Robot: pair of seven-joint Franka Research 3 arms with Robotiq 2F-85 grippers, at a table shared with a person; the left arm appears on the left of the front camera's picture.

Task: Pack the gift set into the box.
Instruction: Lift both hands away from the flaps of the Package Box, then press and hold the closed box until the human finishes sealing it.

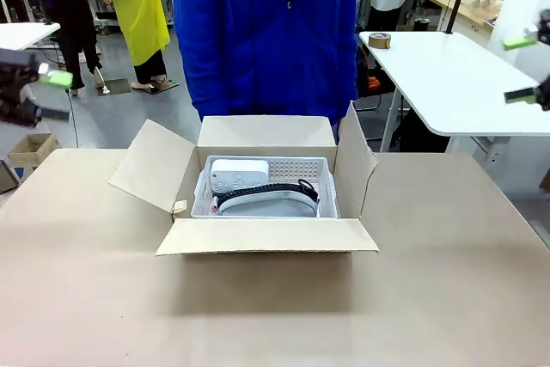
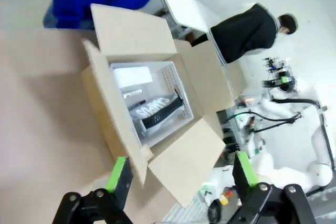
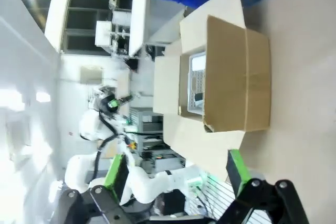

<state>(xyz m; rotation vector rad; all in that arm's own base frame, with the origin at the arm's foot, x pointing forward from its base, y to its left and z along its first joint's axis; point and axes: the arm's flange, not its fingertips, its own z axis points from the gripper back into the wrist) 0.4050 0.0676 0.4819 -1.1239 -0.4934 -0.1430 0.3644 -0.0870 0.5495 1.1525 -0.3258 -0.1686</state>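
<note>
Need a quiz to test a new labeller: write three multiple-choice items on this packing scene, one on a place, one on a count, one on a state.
1. Where is the pale grey-blue flat gift set?
A. Inside the brown cardboard box.
B. On the table beside it.
C. In a gripper.

2. How many box flaps are open?
A. One.
B. Two.
C. Four.

3. How are the left gripper and right gripper?
A. Both shut on flaps.
B. Both open, holding nothing.
C. One shut on the gift set.

Answers: 1 A, it lies down in the box; 2 C, all four spread outward; 3 B, the jaws of both stand apart, empty.
</note>
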